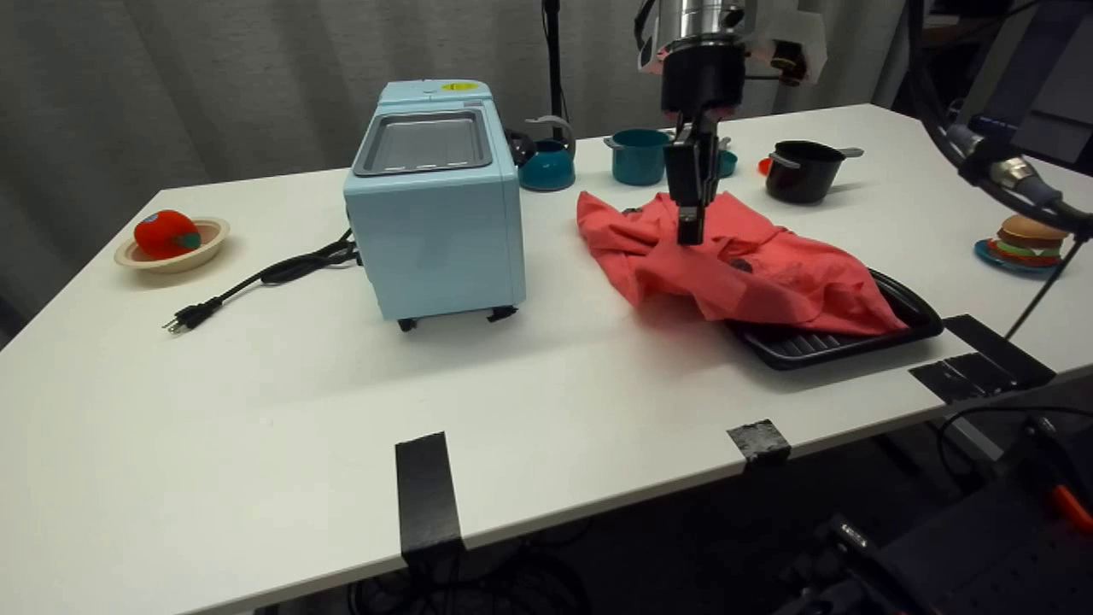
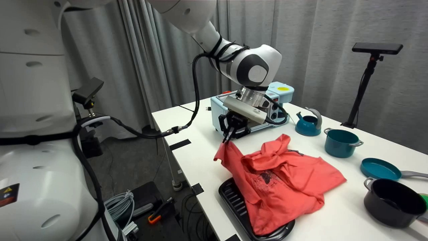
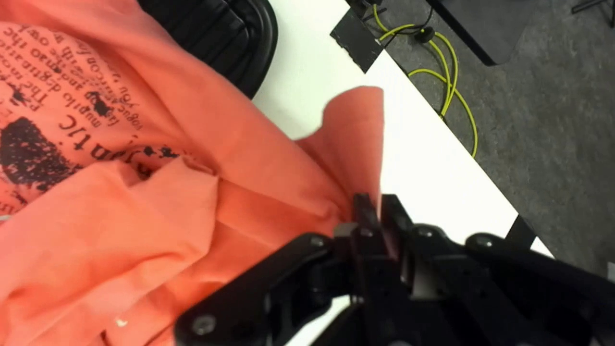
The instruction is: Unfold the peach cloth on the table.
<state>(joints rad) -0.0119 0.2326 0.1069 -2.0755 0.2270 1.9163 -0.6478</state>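
Note:
The peach cloth, a coral-red fabric, lies crumpled on the white table (image 1: 282, 427), with folds and a raised corner. It shows in both exterior views (image 1: 760, 295) (image 2: 281, 190), partly draped over a black ridged tray (image 1: 798, 352). In the wrist view the cloth (image 3: 230, 125) fills the left, with dark print showing. My gripper (image 2: 226, 139) is shut on a corner of the cloth and lifts it above the table. In the wrist view a flap stands out past the fingertips (image 3: 379, 204). In an exterior view the gripper (image 1: 690, 226) hangs in front of the cloth.
A light blue toaster oven (image 1: 435, 239) stands beside the cloth. A teal kettle (image 2: 308, 125), a teal pot (image 2: 341, 144), a teal pan (image 2: 379, 169) and a black pot (image 2: 391, 204) stand behind it. The table's front edge and black tape (image 1: 760, 440) are near the tray.

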